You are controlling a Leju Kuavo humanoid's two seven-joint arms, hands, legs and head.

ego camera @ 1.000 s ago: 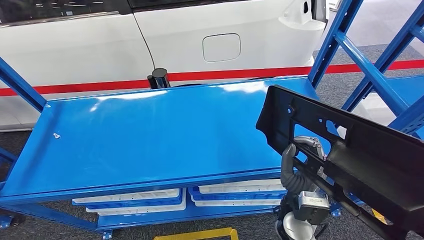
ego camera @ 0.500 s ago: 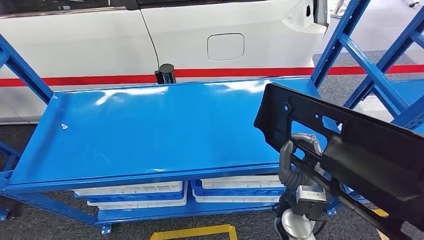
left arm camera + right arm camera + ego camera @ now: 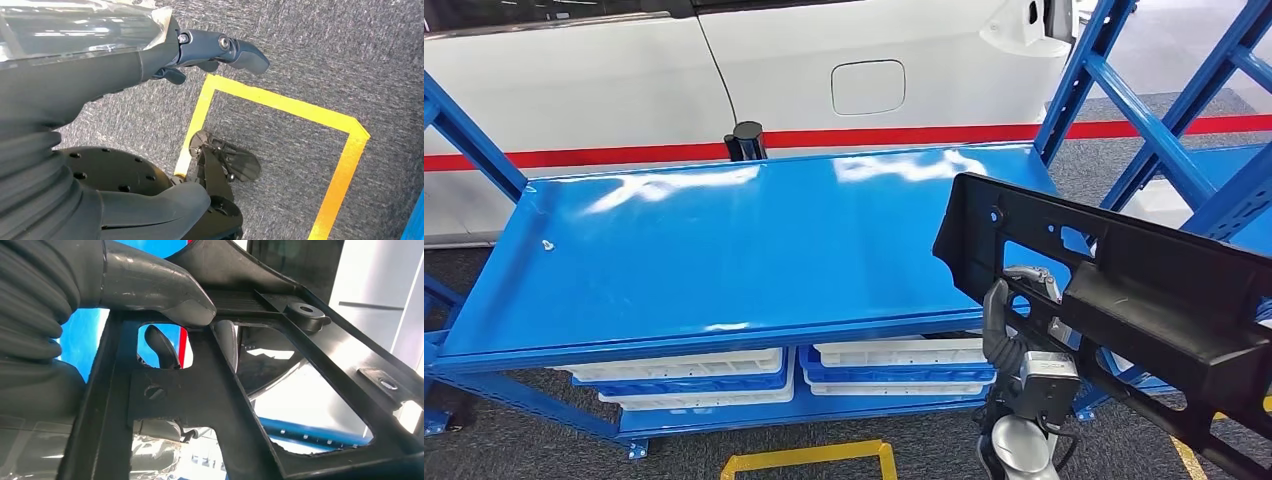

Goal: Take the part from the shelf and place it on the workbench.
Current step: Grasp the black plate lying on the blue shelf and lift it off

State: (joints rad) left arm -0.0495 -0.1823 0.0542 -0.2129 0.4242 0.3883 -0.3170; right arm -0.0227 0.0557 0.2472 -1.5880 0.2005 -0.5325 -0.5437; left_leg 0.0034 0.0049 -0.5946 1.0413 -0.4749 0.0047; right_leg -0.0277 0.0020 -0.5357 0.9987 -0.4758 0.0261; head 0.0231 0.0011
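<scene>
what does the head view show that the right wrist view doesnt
Head view alone: the whole blue workbench, the white trays under it, the white car, the yellow floor tape and most of the part's shape.

Right wrist view alone: the thumb pressed on the part's rib, a mounting boss and a slotted screw.

Both: the right hand gripping the black part.

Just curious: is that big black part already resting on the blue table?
Apart. In the head view the black part hangs tilted in the right hand, beyond the blue table's front edge.
</scene>
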